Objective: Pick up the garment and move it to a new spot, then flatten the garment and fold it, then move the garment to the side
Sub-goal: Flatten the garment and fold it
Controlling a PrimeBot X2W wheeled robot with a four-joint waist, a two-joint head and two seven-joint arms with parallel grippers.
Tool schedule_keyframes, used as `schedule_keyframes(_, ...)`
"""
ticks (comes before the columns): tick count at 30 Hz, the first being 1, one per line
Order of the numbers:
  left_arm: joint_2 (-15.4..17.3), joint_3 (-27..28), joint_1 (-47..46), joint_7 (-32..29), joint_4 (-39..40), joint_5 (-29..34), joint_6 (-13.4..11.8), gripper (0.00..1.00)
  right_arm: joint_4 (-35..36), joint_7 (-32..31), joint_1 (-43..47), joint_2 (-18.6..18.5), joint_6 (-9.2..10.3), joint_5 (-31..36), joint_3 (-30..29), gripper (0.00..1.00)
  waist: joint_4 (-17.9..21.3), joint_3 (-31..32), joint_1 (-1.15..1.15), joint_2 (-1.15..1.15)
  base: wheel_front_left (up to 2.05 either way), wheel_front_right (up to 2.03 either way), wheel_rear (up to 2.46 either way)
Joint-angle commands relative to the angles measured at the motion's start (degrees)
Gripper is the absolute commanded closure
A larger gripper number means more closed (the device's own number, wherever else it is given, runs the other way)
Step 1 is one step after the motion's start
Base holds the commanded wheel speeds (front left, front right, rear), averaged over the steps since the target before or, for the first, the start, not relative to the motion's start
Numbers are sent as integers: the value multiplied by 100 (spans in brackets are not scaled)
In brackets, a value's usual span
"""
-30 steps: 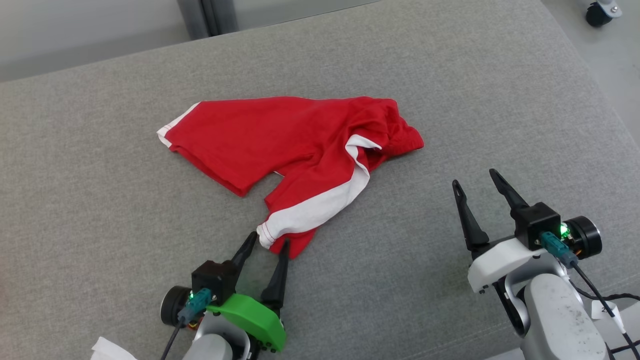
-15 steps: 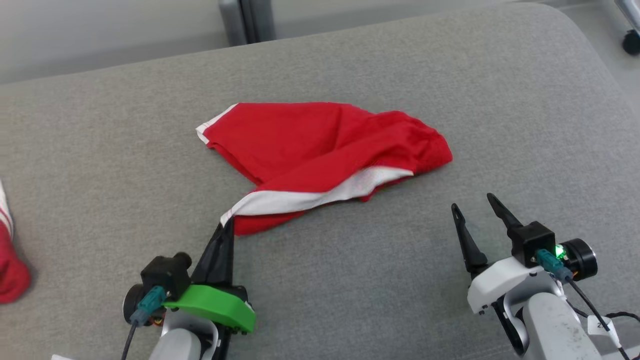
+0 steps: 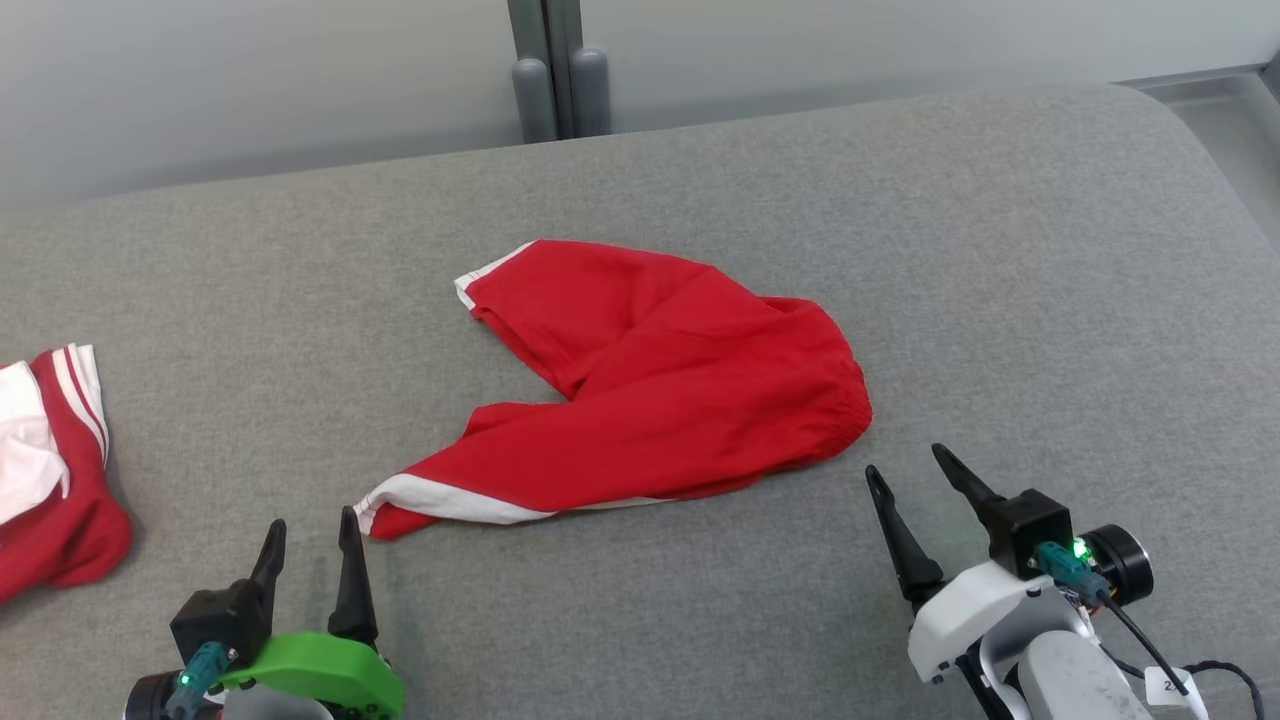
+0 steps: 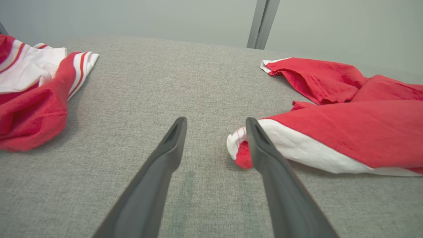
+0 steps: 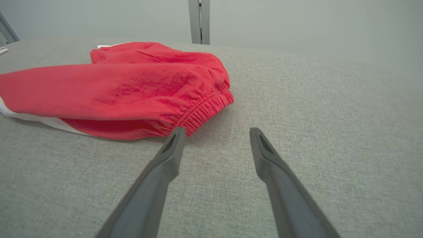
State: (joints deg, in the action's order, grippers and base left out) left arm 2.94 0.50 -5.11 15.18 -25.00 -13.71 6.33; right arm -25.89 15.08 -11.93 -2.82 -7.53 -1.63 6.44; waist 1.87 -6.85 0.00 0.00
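The garment point(image 3: 680, 400) is a pair of red shorts with white trim, lying spread on the grey cushion point(image 3: 1000, 250). One leg stretches toward the lower left and ends in a white-edged hem. My left gripper point(image 3: 312, 520) stands open just left of that hem, holding nothing. In the left wrist view the hem of the garment point(image 4: 347, 132) shows behind the tip of the left gripper's point(image 4: 216, 120) right finger. My right gripper point(image 3: 905, 460) is open beside the elastic waistband. In the right wrist view the garment point(image 5: 132, 89) reaches the right gripper's point(image 5: 214, 130) left fingertip.
A second red and white garment point(image 3: 50, 470) lies bunched at the cushion's left edge, and the left wrist view has this second garment point(image 4: 33, 89) at its left. A grey post point(image 3: 555, 70) stands behind the cushion. The cushion's rounded corner is at the far right.
The camera has shifted. My left gripper shut on the leg hem, pulled that leg out to the left, then let go and opened. The right gripper stayed open.
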Motion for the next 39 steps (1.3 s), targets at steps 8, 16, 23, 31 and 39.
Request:
schedule_keyframes(8,5,-189,117,-6,242,-29,-11,0,-67,12,24,-20,8,-320,93,0,-102,-86,0,0,0,0,0)
schedule_keyframes(16,6,-547,-23,-6,488,-105,42,0,-472,12,-404,-19,8,-1047,136,0,-430,-280,0,0,0,0,0)
schedule_keyframes(23,6,-550,-7,-6,582,-76,66,0,-776,12,-646,-22,8,-1528,281,0,-576,-301,0,0,0,0,0)
schedule_keyframes(31,6,-578,28,-6,680,-52,100,0,-663,12,-677,-21,8,-1680,366,100,-577,-274,0,0,0,0,0)
schedule_keyframes(39,5,-670,221,-6,705,-89,109,0,124,13,-368,-20,8,-1645,313,100,-435,11,0,0,0,0,0)
